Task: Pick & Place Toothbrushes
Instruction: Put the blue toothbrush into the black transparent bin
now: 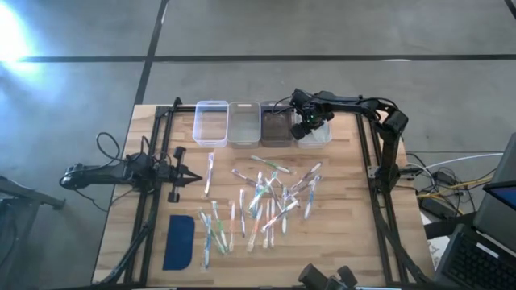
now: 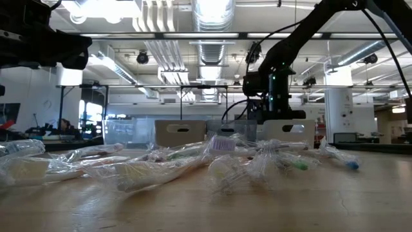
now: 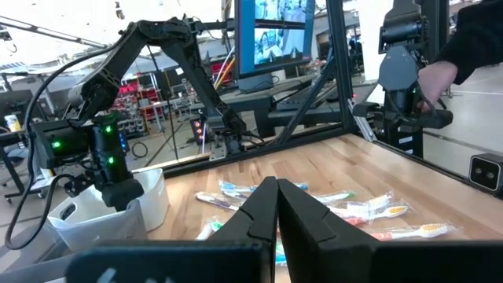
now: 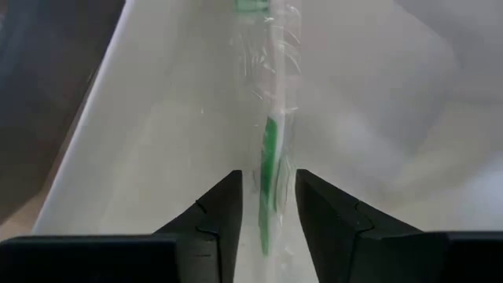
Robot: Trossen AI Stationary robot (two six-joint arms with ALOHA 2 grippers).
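Many wrapped toothbrushes (image 1: pixel 266 197) lie scattered on the middle of the wooden table. Four small bins stand in a row at the far edge. My right gripper (image 1: pixel 309 122) points down into the rightmost white bin (image 1: pixel 319 135) and stands open. A green-accented toothbrush (image 4: pixel 271 149) in clear wrap lies in that bin and runs between its fingers. My left gripper (image 1: pixel 197 179) is shut, level, at the table's left side, clear of everything. My right gripper comes from above, with one finger (image 4: pixel 224 208) on each side of the wrapped toothbrush's handle (image 4: pixel 269 196), along its length. Whether the fingers touch the wrapper, I cannot tell. The toothbrush lies on the bin's white floor.
Left of the white bin stand a dark bin (image 1: pixel 276 125) and two clear bins (image 1: pixel 243 122), (image 1: pixel 211 122). A flat dark-blue pad (image 1: pixel 179 242) lies at the near left. Black frame rails run along both table sides. A person's sleeve (image 3: pixel 471 39) shows beyond the table.
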